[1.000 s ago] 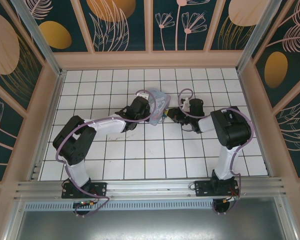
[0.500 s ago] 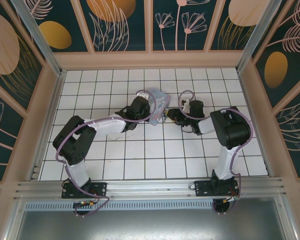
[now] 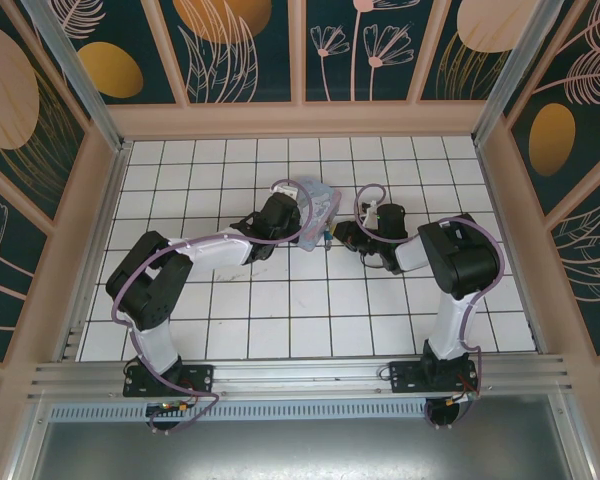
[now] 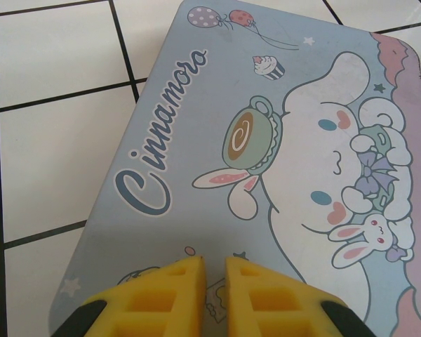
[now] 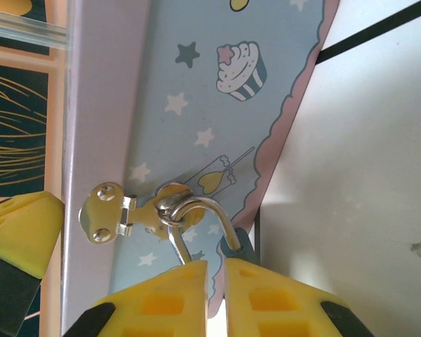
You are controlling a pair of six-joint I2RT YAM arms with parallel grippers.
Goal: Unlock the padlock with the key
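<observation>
The padlock (image 5: 200,202) hangs by its shackle through the hasp (image 5: 111,212) on the side of the tin (image 4: 196,133). Its teal body is mostly hidden behind the right jaws, which stand nearly together with only a thin slit between them; whether they pinch anything I cannot tell. The left jaws, likewise nearly together, sit over the tin lid, above the white-tiled desk (image 5: 351,175)

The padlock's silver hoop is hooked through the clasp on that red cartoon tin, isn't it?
Not red: the left wrist view shows the tin is pale blue. The rest holds: in the right wrist view, the hoop of the padlock passes through the clasp on it.
</observation>
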